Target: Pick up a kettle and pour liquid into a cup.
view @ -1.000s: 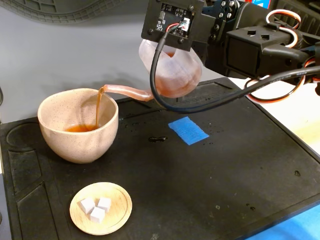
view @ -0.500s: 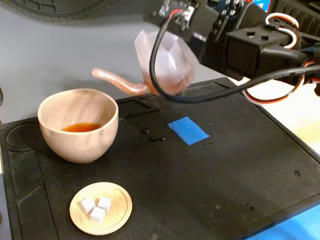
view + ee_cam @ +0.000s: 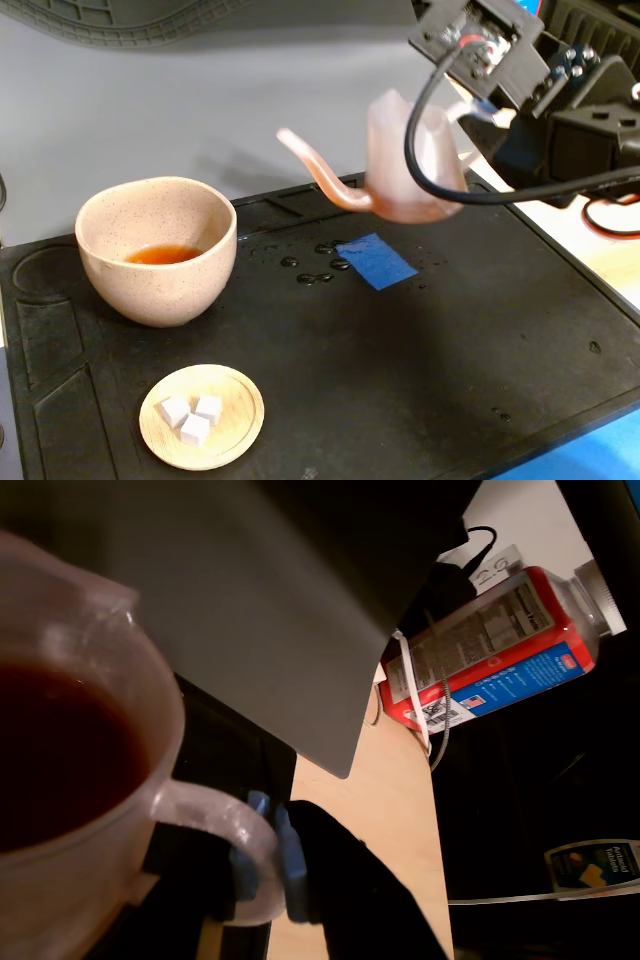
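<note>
The translucent pinkish kettle [image 3: 405, 165] hangs in the air above the black mat, its long spout [image 3: 320, 175] pointing left toward the cup. My gripper [image 3: 478, 108] is shut on its loop handle at the right. In the wrist view the kettle [image 3: 75, 780] fills the left side with dark reddish-brown liquid [image 3: 50, 760] inside, and blue finger pads [image 3: 288, 855] clamp the handle [image 3: 235, 825]. The beige speckled cup [image 3: 157, 250] stands on the mat at the left, holding a little reddish-brown liquid [image 3: 163, 255]. The spout tip is right of and above the cup's rim.
A black work mat [image 3: 400, 350] covers the table. A small wooden dish [image 3: 202, 416] with three white cubes lies in front of the cup. A blue tape patch [image 3: 375, 260] and water drops [image 3: 318, 270] lie mid-mat. A red-labelled bottle [image 3: 500, 645] stands on the wooden table beyond.
</note>
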`<action>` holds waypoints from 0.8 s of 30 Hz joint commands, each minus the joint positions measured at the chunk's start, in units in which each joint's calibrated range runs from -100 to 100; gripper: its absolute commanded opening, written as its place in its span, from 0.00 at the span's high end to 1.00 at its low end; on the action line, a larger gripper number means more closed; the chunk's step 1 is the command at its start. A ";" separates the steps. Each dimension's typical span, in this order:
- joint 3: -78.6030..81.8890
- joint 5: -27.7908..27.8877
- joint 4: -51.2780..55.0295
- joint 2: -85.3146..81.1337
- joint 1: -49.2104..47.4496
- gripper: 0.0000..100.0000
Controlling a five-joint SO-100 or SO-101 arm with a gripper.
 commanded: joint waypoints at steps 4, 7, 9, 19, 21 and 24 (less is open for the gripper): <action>1.19 -0.23 -9.47 3.94 -0.42 1.00; 1.19 -0.23 -10.85 7.78 -0.27 1.00; 1.28 -0.23 -10.85 8.21 -0.04 1.00; 0.19 -0.55 -16.90 18.45 -0.65 1.00; 0.19 -0.65 -16.99 20.07 -1.18 1.00; -1.62 -0.71 -20.97 23.74 -2.17 1.00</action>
